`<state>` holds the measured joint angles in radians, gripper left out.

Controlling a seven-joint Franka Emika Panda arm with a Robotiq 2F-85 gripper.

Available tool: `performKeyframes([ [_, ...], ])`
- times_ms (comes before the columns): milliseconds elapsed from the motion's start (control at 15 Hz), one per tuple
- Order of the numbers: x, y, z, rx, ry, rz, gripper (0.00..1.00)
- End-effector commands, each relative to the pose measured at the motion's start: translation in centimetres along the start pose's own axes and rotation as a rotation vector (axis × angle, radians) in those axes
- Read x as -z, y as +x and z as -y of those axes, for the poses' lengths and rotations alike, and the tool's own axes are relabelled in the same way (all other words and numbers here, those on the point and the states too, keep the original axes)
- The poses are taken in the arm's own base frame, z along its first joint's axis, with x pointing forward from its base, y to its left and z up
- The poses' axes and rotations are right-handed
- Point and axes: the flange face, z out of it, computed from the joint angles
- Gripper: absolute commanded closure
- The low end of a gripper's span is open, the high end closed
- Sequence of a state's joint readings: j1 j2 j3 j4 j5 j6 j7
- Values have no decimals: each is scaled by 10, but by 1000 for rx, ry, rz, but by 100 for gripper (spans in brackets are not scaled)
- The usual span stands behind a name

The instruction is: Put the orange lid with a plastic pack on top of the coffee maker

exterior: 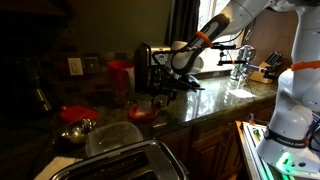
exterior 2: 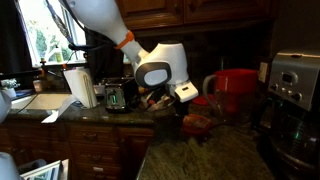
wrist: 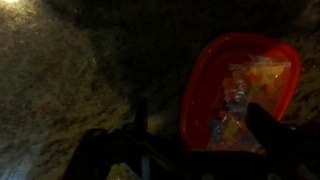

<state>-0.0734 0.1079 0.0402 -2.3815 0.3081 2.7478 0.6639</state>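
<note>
The orange lid (wrist: 240, 85) lies on the dark granite counter with the pale crinkly plastic pack (wrist: 245, 95) resting in it. It also shows in both exterior views (exterior: 143, 112) (exterior 2: 197, 122). My gripper (wrist: 190, 150) hovers just above the counter, open and empty, with the lid close to its right finger. In both exterior views the gripper (exterior: 166, 93) (exterior 2: 172, 100) sits right beside the lid. The black coffee maker with silver trim (exterior 2: 295, 100) stands at the near right, apart from the lid. Its right side is out of frame.
A tall red canister (exterior 2: 237, 90) (exterior: 120, 78) stands between the lid and the coffee maker. A redder round lid (exterior: 75, 113) lies beside a metal bowl. A silver toaster (exterior: 120, 160) is in front. A dark appliance (exterior: 147, 62) stands behind the gripper. A faucet (exterior: 240, 55) is beyond.
</note>
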Motion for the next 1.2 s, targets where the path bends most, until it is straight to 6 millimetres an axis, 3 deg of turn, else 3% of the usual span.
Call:
performKeyframes([
  [0,0,0,0,0,0,1,0],
  [467,-7,7,3,-25,26,-20,0],
  [1133,1,1,0,0,1,-1,0],
])
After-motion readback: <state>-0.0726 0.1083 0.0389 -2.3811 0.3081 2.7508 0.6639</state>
